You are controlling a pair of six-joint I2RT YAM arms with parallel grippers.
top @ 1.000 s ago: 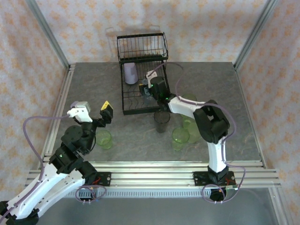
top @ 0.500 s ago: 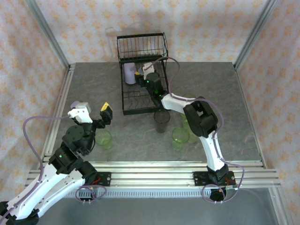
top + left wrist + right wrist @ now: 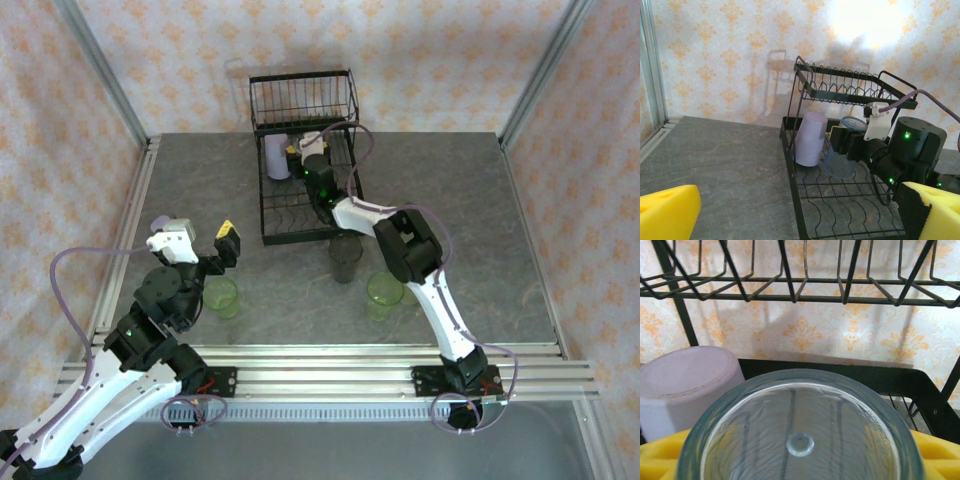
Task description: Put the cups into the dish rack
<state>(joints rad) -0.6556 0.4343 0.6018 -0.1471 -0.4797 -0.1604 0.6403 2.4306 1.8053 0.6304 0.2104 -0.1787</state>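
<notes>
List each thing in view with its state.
lavender cup: upside down in the dish rack
light blue cup: tilted, held over the rack tray
dark grey cup: upright on the table
left green cup: upright on the table
right green cup: upright on the table
right gripper: shut on the light blue cup
left gripper: open, empty

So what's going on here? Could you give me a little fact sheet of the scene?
Right gripper: shut on the light blue cup, held inside the dish rack
Left gripper: open, empty, above the table
In rack: lavender cup, upside down, beside the light blue one
On table: dark grey cup just in front of the rack; green cups nearer the arms
</notes>
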